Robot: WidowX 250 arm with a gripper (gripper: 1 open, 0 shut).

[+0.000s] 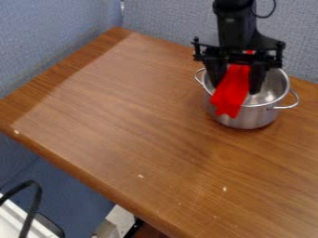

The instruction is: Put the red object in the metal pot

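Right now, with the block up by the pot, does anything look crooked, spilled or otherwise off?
Nothing is spilled or damaged. The one thing to note: the red object hangs tilted from the shut gripper, its lower end overlapping the near rim of the metal pot in this view. The pot stands upright on the table.

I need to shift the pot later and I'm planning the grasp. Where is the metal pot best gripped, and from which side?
Grip the metal pot by its rolled rim on the right side, from above, jaws straddling the wall. The straight sides look too wide to span, and the loop handle there is small. The gripper, shut on the red object, occupies the left part of the opening.
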